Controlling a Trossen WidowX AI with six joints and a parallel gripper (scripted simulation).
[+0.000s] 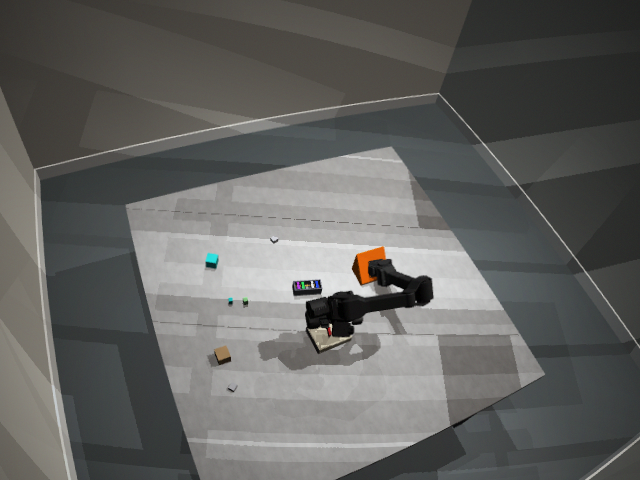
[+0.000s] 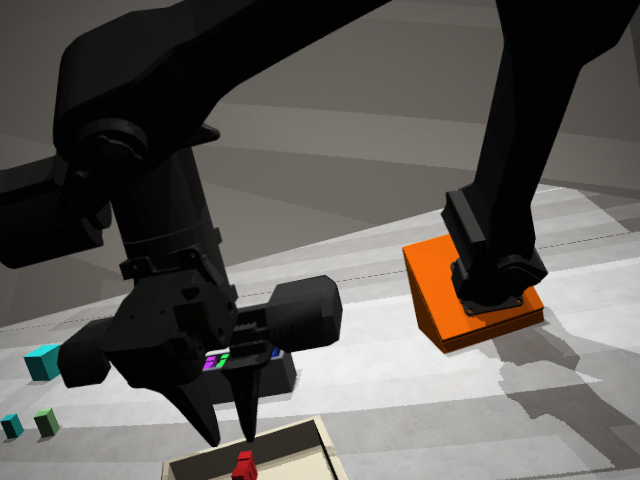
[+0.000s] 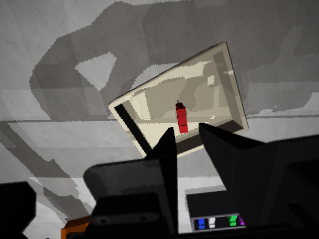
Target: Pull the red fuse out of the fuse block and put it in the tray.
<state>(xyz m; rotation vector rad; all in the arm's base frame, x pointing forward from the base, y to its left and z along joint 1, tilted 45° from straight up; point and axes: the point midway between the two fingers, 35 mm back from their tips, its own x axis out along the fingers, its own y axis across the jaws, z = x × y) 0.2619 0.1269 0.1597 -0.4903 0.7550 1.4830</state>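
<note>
The red fuse (image 1: pixel 329 331) (image 2: pixel 244 467) (image 3: pixel 182 117) is clear of the fingers, below their tips, and shows within the outline of the cream tray (image 1: pixel 324 343) (image 2: pixel 305 467) (image 3: pixel 199 87). Whether it touches the tray floor cannot be told. My gripper (image 2: pixel 232 441) (image 3: pixel 186 129) is partly open, with nothing between its fingertips, above the block-side edge of the tray. In the top view the arm hides the fingertips. The dark fuse block (image 1: pixel 307 292) (image 2: pixel 279 379) (image 3: pixel 211 201) stands behind the gripper, with purple, green, white and blue fuses in it.
The arm stands on an orange wedge base (image 1: pixel 369 258) (image 2: pixel 431 289). A large cyan block (image 1: pixel 211 259) (image 2: pixel 42 361), a small cyan block (image 1: pixel 230 300) (image 2: pixel 12 426), a green block (image 1: pixel 245 301) (image 2: pixel 47 422) and a brown block (image 1: pixel 222 354) lie to the left.
</note>
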